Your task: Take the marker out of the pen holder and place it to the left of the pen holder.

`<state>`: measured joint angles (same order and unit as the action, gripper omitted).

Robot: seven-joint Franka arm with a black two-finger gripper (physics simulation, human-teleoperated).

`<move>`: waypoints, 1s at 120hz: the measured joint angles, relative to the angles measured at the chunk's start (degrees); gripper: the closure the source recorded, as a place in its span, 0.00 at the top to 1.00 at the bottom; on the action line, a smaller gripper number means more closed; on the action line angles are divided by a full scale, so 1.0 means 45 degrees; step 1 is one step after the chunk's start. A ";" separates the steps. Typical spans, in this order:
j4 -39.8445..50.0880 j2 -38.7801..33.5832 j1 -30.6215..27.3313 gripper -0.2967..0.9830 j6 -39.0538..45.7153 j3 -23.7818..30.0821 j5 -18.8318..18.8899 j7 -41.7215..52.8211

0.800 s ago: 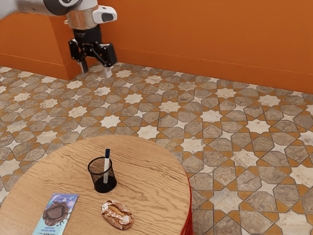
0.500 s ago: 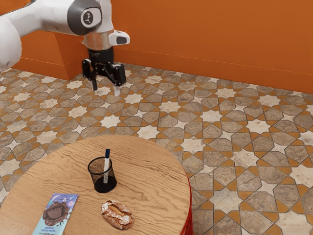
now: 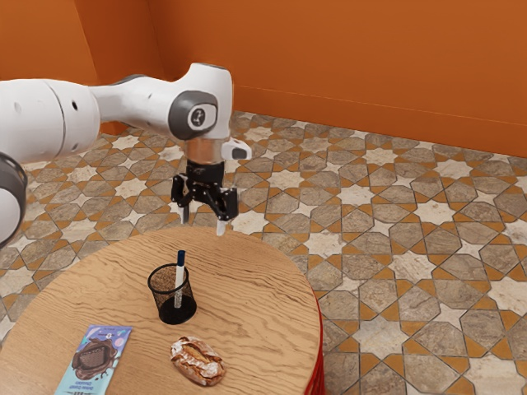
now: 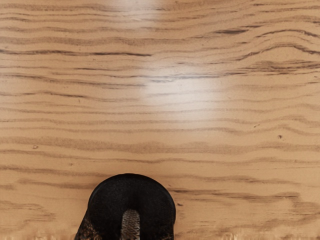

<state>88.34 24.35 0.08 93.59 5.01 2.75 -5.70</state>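
My gripper (image 3: pixel 202 225) is open in the exterior view, its fingers pointing down and nothing between them. It hangs above the marker, a little toward the exterior view's right of it. The marker (image 3: pixel 179 274), white with a dark blue cap, stands upright in the black mesh pen holder (image 3: pixel 175 310), its cap above the rim. In the wrist view the pen holder (image 4: pixel 107 200) is at the lower edge, with part of the marker (image 4: pixel 131 225) inside it.
The round wooden table (image 3: pixel 255 280) carries everything. A crusty bread roll (image 3: pixel 198 360) lies near the pen holder, and a chocolate bar in a purple and blue wrapper (image 3: pixel 95 360) lies toward the exterior view's left.
The arm has swung toward the exterior view's right and come down, bringing my open gripper much closer to the pen holder. The things on the table have not moved.
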 joint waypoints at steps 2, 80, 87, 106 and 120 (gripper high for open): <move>0.0276 -0.0157 0.0001 0.77 0.0042 -0.0016 0.0002 -0.0006; 0.4360 -0.1866 0.0002 0.74 0.3045 -0.0429 0.0172 0.0142; 0.4422 -0.1944 0.0001 0.70 0.3110 -0.0418 0.0170 0.0154; 0.4781 -0.2272 0.0002 0.60 0.3119 -0.0411 0.0145 0.0181; 0.4829 -0.2305 -0.0006 0.45 0.3107 -0.0411 0.0136 0.0198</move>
<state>110.07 13.98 0.05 107.57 3.16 3.36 -4.81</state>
